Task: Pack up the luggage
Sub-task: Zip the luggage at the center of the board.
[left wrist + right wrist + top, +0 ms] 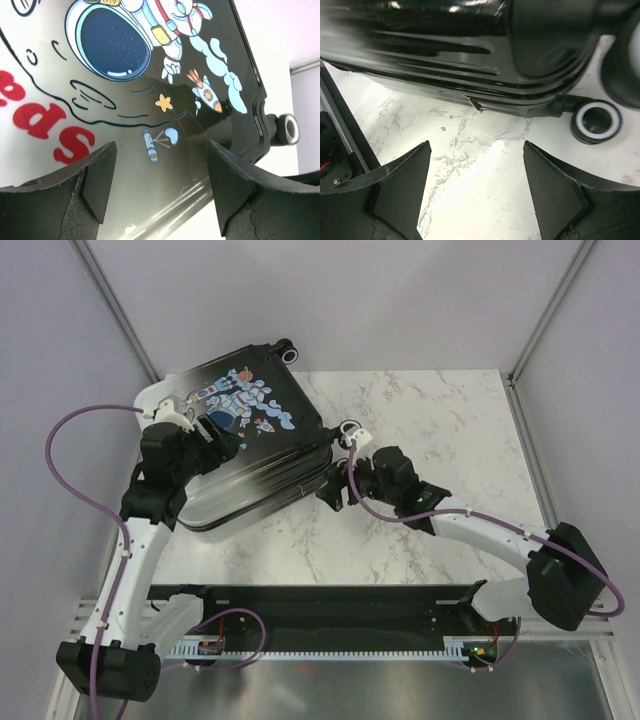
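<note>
closed astronaut-print luggage (255,445) lies flat on table.

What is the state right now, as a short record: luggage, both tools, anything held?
luggage: appears closed, lying flat, astronaut print facing up
position: far-left part of the table
left tool: open, over the printed shell, gripping nothing
right tool: open, over bare table beside the luggage's side edge, gripping nothing
nearby: a wheel just to the right of the right tool
contact: cannot tell whether either tool touches the shell
</note>
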You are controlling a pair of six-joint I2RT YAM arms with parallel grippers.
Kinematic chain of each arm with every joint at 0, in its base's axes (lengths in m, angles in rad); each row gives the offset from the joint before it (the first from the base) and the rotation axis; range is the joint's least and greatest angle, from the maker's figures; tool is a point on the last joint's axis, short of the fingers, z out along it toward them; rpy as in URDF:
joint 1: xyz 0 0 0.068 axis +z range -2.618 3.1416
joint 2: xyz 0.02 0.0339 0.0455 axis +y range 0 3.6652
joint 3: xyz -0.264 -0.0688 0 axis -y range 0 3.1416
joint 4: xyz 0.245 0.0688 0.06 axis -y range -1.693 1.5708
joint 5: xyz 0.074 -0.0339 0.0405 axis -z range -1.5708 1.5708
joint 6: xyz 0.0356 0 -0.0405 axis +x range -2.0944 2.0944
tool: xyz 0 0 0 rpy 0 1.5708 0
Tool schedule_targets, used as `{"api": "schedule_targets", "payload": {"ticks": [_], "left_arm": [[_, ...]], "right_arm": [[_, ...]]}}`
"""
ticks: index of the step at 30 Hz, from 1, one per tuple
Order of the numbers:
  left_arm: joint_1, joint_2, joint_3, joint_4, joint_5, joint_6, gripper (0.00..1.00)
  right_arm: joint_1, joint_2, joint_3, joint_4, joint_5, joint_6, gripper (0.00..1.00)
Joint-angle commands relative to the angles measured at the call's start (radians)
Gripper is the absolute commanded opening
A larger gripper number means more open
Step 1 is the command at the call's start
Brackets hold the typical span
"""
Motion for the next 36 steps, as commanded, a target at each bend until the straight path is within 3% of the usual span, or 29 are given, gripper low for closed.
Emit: {"api": "schedule_targets", "payload": {"ticks": [1,9,23,36], "left_arm": [[0.003,-0.013,0.085,-0.092,-0.023,-0.032,0.79],[0.003,-0.060,0.148,-0.147,-0.053,-0.032,0.80],[0.003,-0.155,0.151,-0.267,-0.109,-0.056,0.80],[0.003,-0.202,0.199,-0.417,-0.174,-0.069,0.81]], "right_arm": [[0.063,0.082,-0.006,0.179,0.068,0.008,0.81],[0.195,0.249,-0.048,0.437,0.265,-0.005,0.77],[0.265,0.452,-0.067,0.742,0.568,0.021,0.65],[0.276,0.587,-0.025,0.933,0.661,0.007,0.39]]}}
